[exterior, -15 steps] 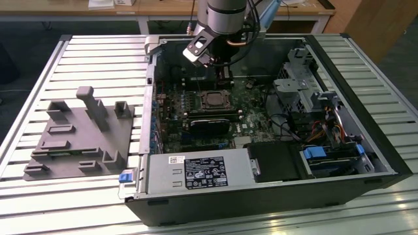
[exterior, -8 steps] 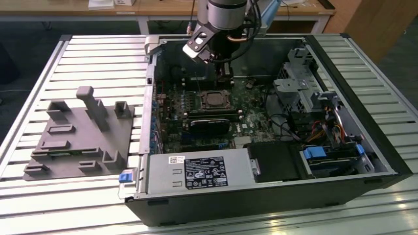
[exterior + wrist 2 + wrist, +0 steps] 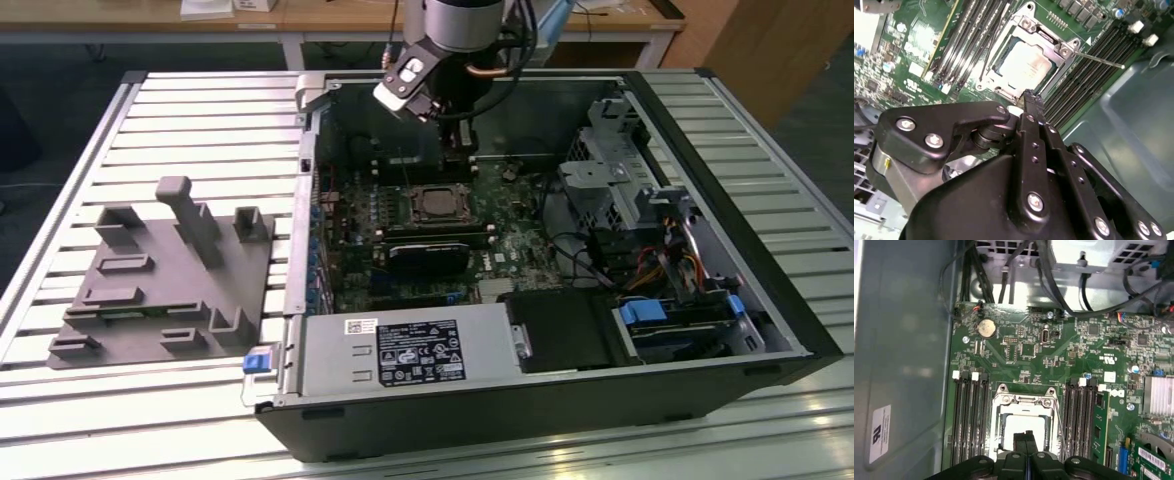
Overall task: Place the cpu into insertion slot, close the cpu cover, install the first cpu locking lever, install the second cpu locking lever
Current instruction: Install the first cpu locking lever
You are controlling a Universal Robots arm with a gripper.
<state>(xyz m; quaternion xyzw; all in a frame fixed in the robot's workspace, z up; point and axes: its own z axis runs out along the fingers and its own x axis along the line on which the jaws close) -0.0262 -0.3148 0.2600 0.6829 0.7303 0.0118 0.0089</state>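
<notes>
The cpu point(image 3: 1023, 62), a silvery square chip, lies in the motherboard socket point(image 3: 434, 205) inside the open computer case. The cpu cover point(image 3: 1050, 42), a silver frame with an open window, lies flat around the chip point(image 3: 1023, 426). One thin locking lever point(image 3: 1099, 58) sticks out at an angle from the socket's corner. A second lever point(image 3: 985, 64) runs close along the opposite side. My gripper point(image 3: 1030, 97) is shut with nothing between its black fingers. It hangs just above the socket's edge point(image 3: 1025, 436) and stands over the far side of the socket in the exterior view point(image 3: 458, 165).
Memory slots point(image 3: 969, 415) flank the socket on both sides. A black card point(image 3: 427, 255) lies just in front of it. The power supply point(image 3: 387, 350), drive cage point(image 3: 627, 180) and cables point(image 3: 667, 265) crowd the case. A grey fixture block point(image 3: 160, 270) stands at the exterior view's left.
</notes>
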